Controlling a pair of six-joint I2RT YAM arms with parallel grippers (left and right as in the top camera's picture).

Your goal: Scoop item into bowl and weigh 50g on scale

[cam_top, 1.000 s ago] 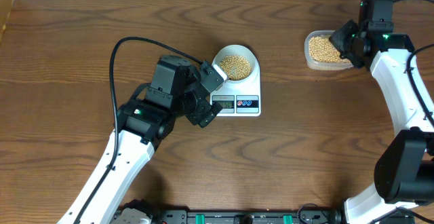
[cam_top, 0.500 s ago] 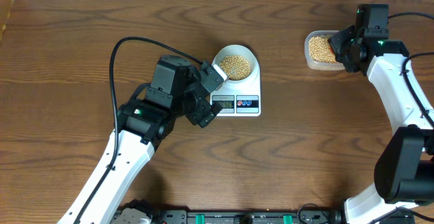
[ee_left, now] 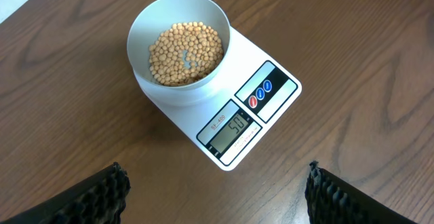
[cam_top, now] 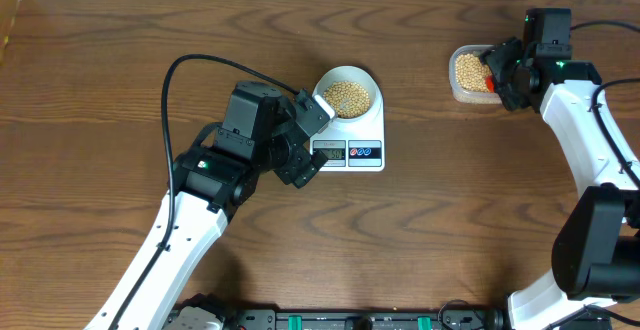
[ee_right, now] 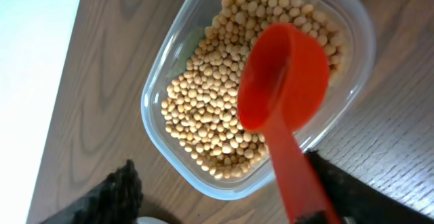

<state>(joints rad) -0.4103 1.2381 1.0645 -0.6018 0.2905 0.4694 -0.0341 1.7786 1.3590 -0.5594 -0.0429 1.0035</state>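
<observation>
The white bowl (cam_top: 323, 83) stands on the white scale (cam_top: 376, 130), partly filled with tan beans (ee_left: 185, 53). In the left wrist view the bowl (ee_left: 178, 96) sits on the scale (ee_left: 241, 53), whose display reads about 50. My left gripper (ee_left: 215, 170) hovers open just left of the scale (cam_top: 310, 140), holding nothing. At the far right, my right gripper (ee_right: 220, 176) stands open over a clear tub (ee_right: 152, 115) of beans (ee_right: 207, 108). A red spoon (ee_right: 285, 75) lies between its fingers, handle against the right finger, its empty scoop over the tub.
The clear tub (cam_top: 456, 90) sits near the table's back right, close to the far edge. A black cable (cam_top: 180, 80) loops over the left arm. A pale surface borders the table left of the tub in the right wrist view.
My right gripper moved slightly left over the tub, then opened its jaws off the red spoon's handle. The left arm, bowl and scale have not moved.
</observation>
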